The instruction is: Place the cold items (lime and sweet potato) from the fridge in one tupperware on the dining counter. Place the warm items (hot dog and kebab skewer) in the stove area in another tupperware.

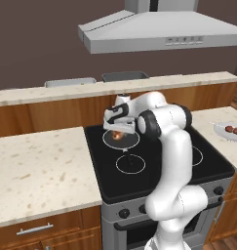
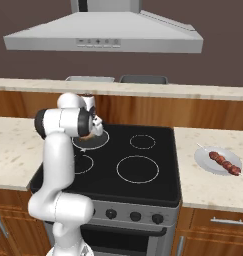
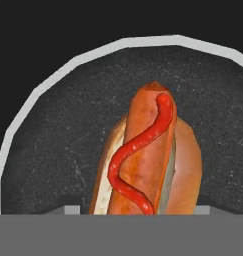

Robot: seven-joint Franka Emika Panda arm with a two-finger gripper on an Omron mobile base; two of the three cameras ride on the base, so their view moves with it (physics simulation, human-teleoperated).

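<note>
Jaws' width cannot be told; the gripper (image 1: 119,131) hangs low over the hot dog (image 3: 148,160), which lies inside a dark pan (image 3: 53,80) on the black stove (image 2: 143,165).

The hot dog (image 3: 148,160), a brown sausage in a tan bun with a wavy red ketchup line along its top, is seen lying directly under the pincer (image 1: 119,133). The kebab skewer (image 2: 224,162), strung with dark red meat chunks, lies flat, well apart from the pincer, to its right.
</note>
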